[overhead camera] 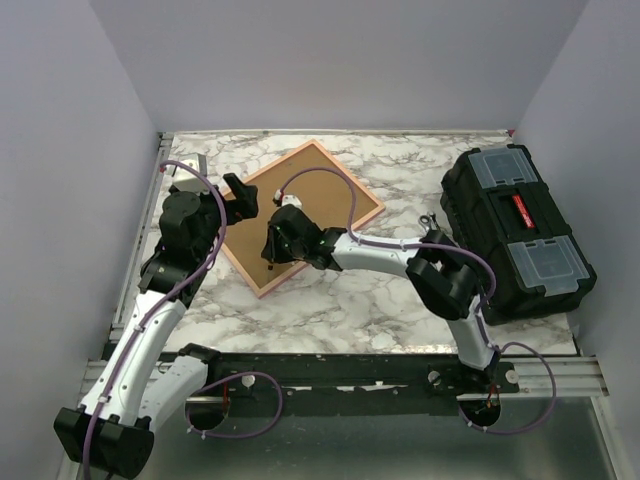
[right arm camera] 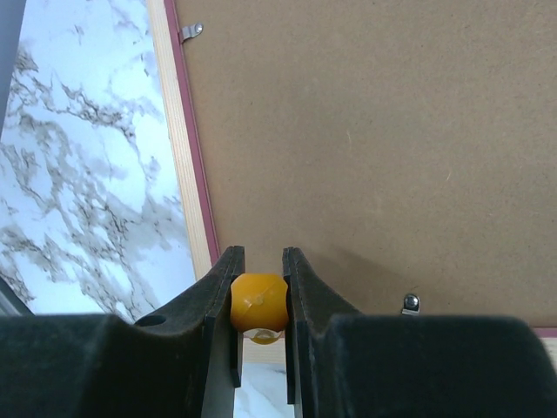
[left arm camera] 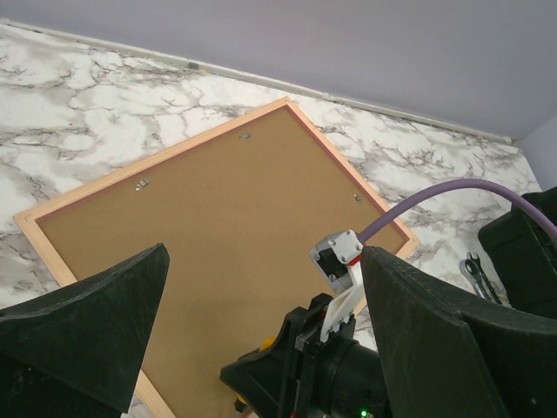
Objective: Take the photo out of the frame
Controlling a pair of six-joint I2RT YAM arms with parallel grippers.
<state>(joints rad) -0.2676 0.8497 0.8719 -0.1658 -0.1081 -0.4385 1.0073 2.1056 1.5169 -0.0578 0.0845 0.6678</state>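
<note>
From above, the frame (overhead camera: 320,185) lies face down at centre-left of the worktop (overhead camera: 340,310), photo hidden beneath its brown back. Left wrist view: your left fingers (left arm camera: 96,305) gape wide above it, holding nothing. Right wrist view: your right fingers (right arm camera: 228,296) pinch a small orange piece (right arm camera: 258,301) at the frame's lower edge; pressed askew, it could slip and shove the frame

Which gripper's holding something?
The right gripper, shut on a small orange object at the edge of the frame; the left gripper hangs wide open and empty.
</note>
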